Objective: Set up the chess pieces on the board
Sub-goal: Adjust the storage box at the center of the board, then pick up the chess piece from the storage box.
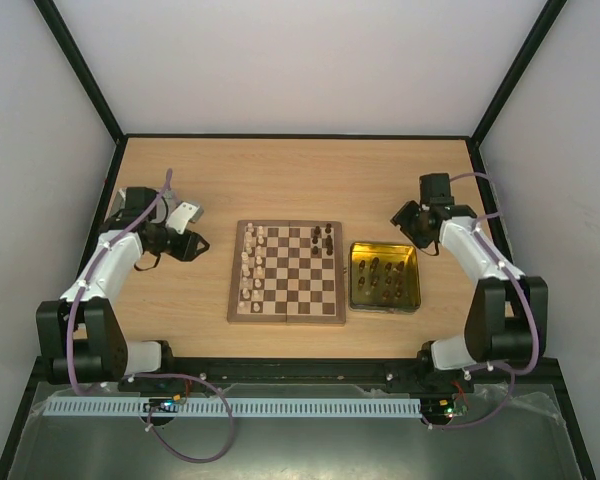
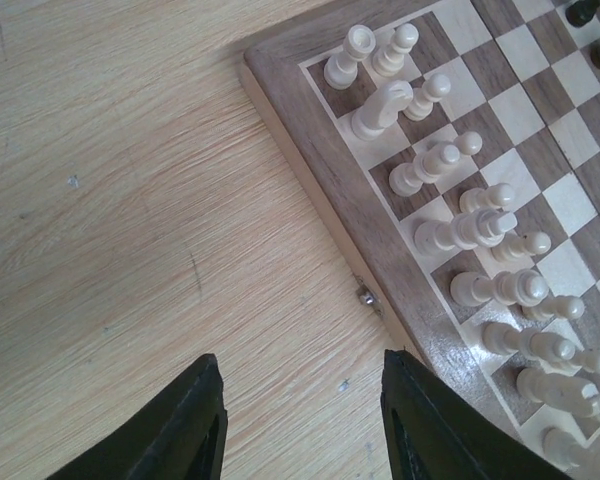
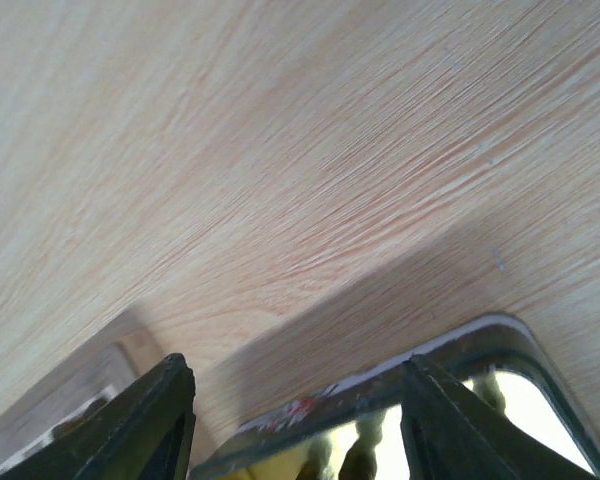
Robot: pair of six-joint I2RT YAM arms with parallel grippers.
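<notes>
The board (image 1: pixel 287 272) lies in the middle of the table. Cream chess pieces (image 1: pixel 250 262) stand along its left side and a few dark ones (image 1: pixel 322 238) at its far right corner. My left gripper (image 1: pixel 195 245) hovers just left of the board. In the left wrist view it (image 2: pixel 302 400) is open over bare table, beside the board's frame (image 2: pixel 310 150) and the cream pieces (image 2: pixel 450 235). My right gripper (image 1: pixel 405 215) is beyond the yellow tray (image 1: pixel 383 277). In the right wrist view it (image 3: pixel 295 400) is open and empty above the tray's rim (image 3: pixel 460 340).
Several dark pieces (image 1: pixel 380 275) stand in the yellow tray to the right of the board. A small metal clasp (image 2: pixel 365 295) sticks out of the board's left side. White walls and black frame posts (image 1: pixel 100 95) enclose the table.
</notes>
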